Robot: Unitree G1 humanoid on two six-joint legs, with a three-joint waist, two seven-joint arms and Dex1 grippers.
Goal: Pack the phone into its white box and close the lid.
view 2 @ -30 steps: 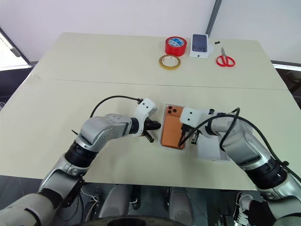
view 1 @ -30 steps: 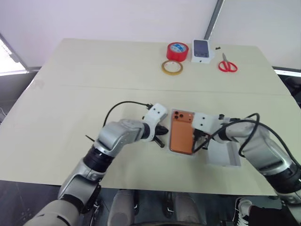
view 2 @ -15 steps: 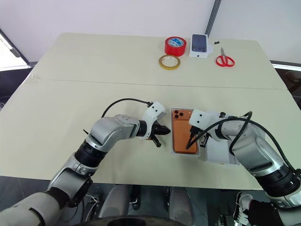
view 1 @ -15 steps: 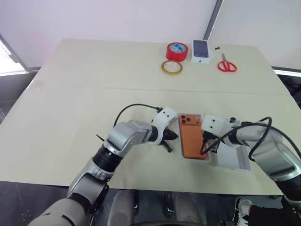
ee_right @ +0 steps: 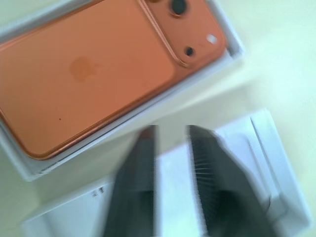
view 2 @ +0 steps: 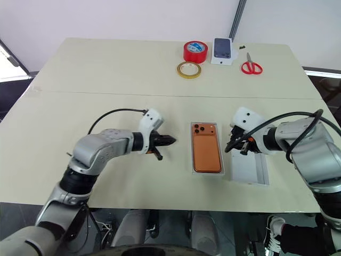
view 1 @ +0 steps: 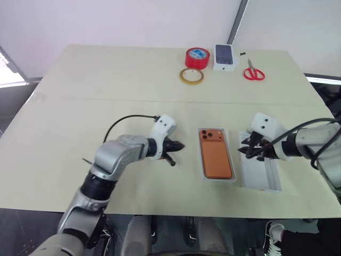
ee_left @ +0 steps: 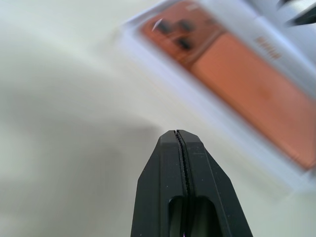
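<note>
Here the phone [view 1: 216, 155], a slim orange slab with rounded corners, lies back-up inside the white box [view 1: 202, 170], a shallow cardboard tray whose thin white rim frames it all round; its raised camera cluster sits at the far corner. Just beside the tray, on the right, lies the lid [view 1: 261, 172], a flat white rectangle with low walls, open side up. The left claw [view 1: 178, 145] is clenched, its two smooth black fingers [ee_left: 183, 163] pressed flat together with only a hairline seam between them, pointing at the tray from the left and apart from it, holding nothing. The right claw [view 1: 246, 151] hangs over the far-left part of the lid, its ribbed black fingers [ee_right: 205, 163] parted with a gap between them, gripping nothing. At the far edge of the pale matte surface [view 1: 106, 85] rest a red roll of tape [view 1: 197, 56], a thinner yellowish ring of tape [view 1: 191, 76], a small white box printed with a dark phone [view 1: 225, 56] and red-handled scissors [view 1: 253, 72]
</note>
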